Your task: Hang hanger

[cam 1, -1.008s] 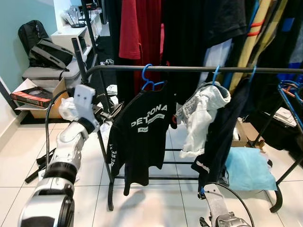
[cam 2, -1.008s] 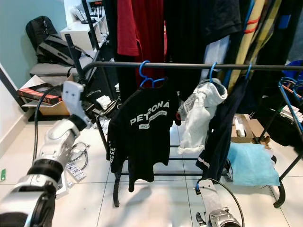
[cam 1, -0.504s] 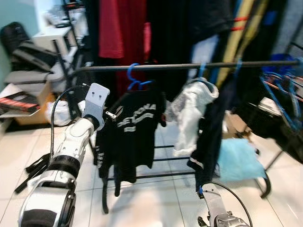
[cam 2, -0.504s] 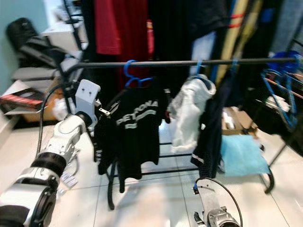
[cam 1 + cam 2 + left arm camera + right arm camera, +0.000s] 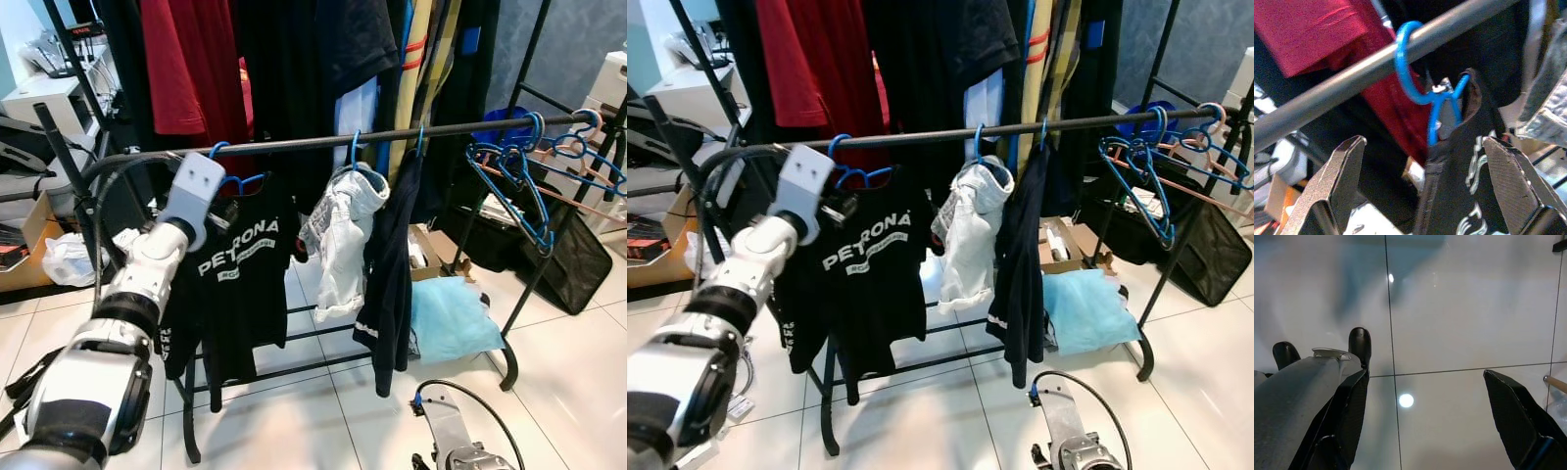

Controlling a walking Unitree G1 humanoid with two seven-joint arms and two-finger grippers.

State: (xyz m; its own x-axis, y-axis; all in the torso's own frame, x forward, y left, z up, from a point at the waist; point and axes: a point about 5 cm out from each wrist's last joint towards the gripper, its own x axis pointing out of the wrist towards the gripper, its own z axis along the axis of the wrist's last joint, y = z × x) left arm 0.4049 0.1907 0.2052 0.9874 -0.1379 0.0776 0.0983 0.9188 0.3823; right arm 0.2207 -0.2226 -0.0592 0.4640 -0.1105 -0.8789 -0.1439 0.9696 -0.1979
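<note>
Left wrist view: blue hanger [image 5: 1420, 78] already hooked over rail [image 5: 1327, 93]; left pincer [image 5: 1425, 196] released, fingers spread. Hanging appears complete; next, withdraw clear of shirt [image 5: 240, 284]

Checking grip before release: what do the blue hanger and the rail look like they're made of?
Blue hanger: likely plastic or plastic-coated wire; thin, smooth, glossy, uniform colour. Rail: probably metal tubing with a matte dark-grey finish, straight, faint sheen.
</note>
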